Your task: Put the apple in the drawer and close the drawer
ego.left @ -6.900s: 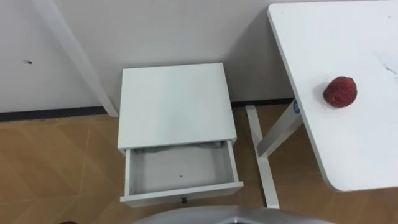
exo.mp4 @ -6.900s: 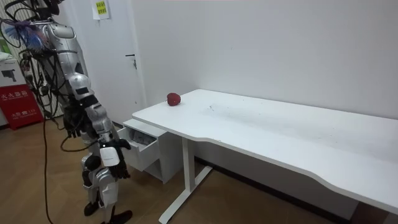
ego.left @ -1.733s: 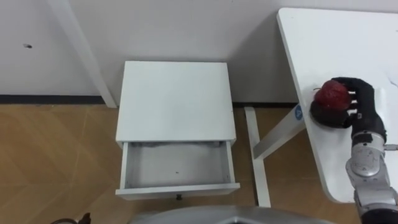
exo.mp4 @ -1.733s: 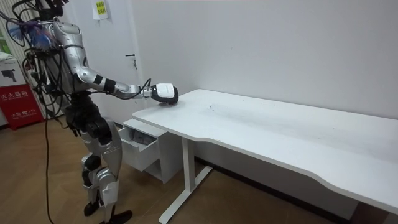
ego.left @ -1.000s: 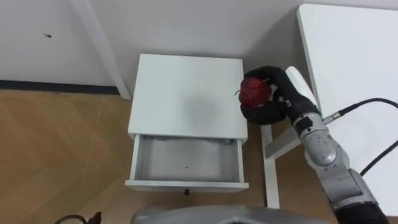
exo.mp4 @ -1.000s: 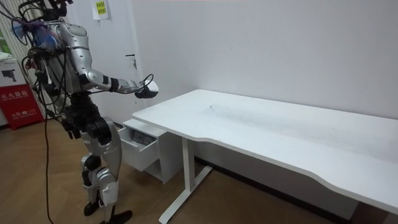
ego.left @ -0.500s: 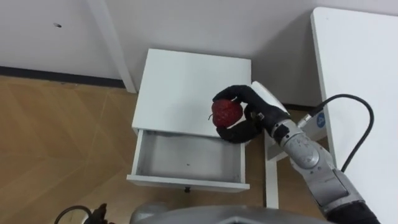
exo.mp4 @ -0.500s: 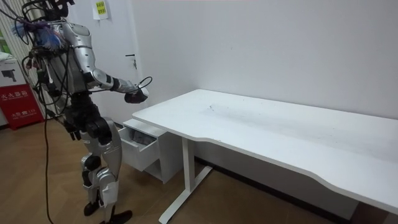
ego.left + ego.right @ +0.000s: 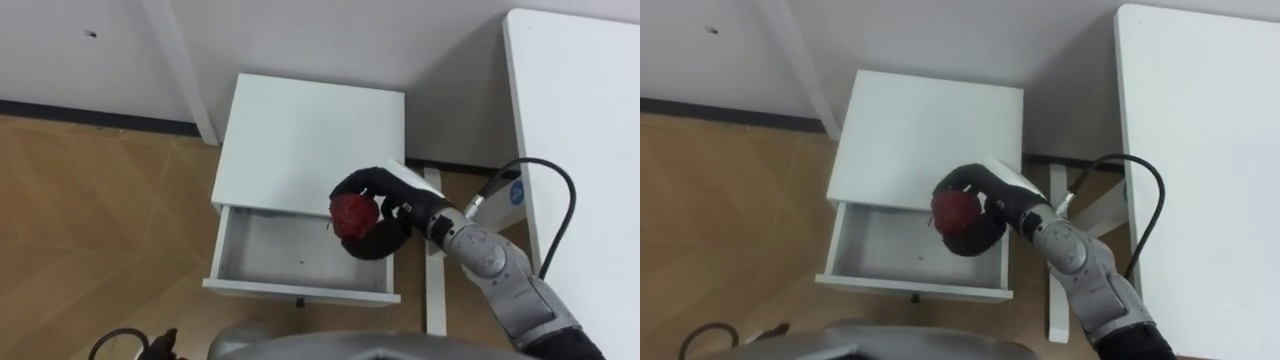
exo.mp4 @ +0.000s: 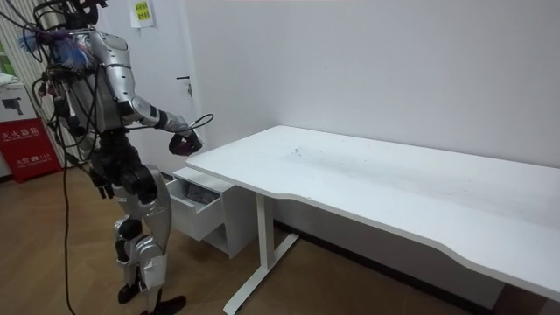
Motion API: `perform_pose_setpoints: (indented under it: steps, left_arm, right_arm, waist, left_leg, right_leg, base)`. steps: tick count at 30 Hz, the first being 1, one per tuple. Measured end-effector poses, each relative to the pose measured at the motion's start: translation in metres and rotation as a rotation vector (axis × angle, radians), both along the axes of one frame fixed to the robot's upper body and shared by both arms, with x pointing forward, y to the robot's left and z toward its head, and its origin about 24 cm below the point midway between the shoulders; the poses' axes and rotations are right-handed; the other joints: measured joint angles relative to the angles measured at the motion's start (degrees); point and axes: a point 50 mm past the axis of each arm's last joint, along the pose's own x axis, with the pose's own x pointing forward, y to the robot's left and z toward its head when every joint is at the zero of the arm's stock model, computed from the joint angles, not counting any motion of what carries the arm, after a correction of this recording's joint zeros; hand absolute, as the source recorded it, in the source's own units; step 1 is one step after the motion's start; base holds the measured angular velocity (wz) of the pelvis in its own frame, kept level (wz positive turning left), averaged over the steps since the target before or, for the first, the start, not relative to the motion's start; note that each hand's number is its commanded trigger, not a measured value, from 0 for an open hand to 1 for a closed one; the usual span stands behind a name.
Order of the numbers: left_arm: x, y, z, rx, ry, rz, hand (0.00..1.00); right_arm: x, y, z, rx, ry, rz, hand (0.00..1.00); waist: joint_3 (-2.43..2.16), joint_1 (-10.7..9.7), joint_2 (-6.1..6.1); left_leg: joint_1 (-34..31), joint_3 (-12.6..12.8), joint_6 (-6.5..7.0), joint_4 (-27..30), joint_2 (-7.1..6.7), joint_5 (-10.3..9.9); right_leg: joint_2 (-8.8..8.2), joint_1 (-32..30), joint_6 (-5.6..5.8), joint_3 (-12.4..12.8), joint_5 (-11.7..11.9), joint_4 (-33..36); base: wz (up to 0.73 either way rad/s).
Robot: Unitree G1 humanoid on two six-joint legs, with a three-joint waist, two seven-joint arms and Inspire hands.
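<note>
- l. hand (image 10: pixel 96 181) hangs by the hip in room view, same as before; state: can't tell.
- robot stands in front of the white cabinet (image 9: pixel 300 130), r. arm reaching fwd.
- drawer (image 9: pixel 270 250) is pulled open, as 0.5 s ago.
- apple (image 9: pixel 352 213) is clasped in the r. hand (image 9: pixel 392 205), fingers curled round it; it sat over the cabinet top's front edge 0.5 s ago, now it's lower, above the drawer's right part, not yet inside.
- white table (image 9: pixel 580 130) on the right, where the apple lay at the start.
</note>
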Motion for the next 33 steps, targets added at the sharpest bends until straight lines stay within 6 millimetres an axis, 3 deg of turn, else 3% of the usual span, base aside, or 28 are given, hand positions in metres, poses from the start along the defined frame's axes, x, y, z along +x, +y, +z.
perform_pose_setpoints:
  steps: [29,33]
  left_arm:
    - [0.0014,-0.0003,-0.0001,0.011,0.012,-0.026,0.0]
    - [0.0014,-0.0004,0.0,0.012,0.008,-0.023,0.0]
  right_arm:
    - [-0.0015,-0.0008,-0.0022,-0.072,0.007,0.044,0.0]
    - [-0.0042,-0.0053,-0.0097,-0.063,0.028,-0.001,0.0]
  waist:
    - [-0.22,-0.27,0.4]
    - [-0.22,-0.44,0.57]
  left_leg:
    - [-0.65,-0.47,0.0,0.44,-0.01,0.0]
    - [-0.51,-0.59,0.0,0.56,-0.06,0.0]
  right_leg:
    - [0.03,0.02,0.0,-0.07,0.0,0.01]
    - [-0.03,0.22,0.0,-0.12,0.0,0.01]
  base:
    - [0.0]
    - [0.0]
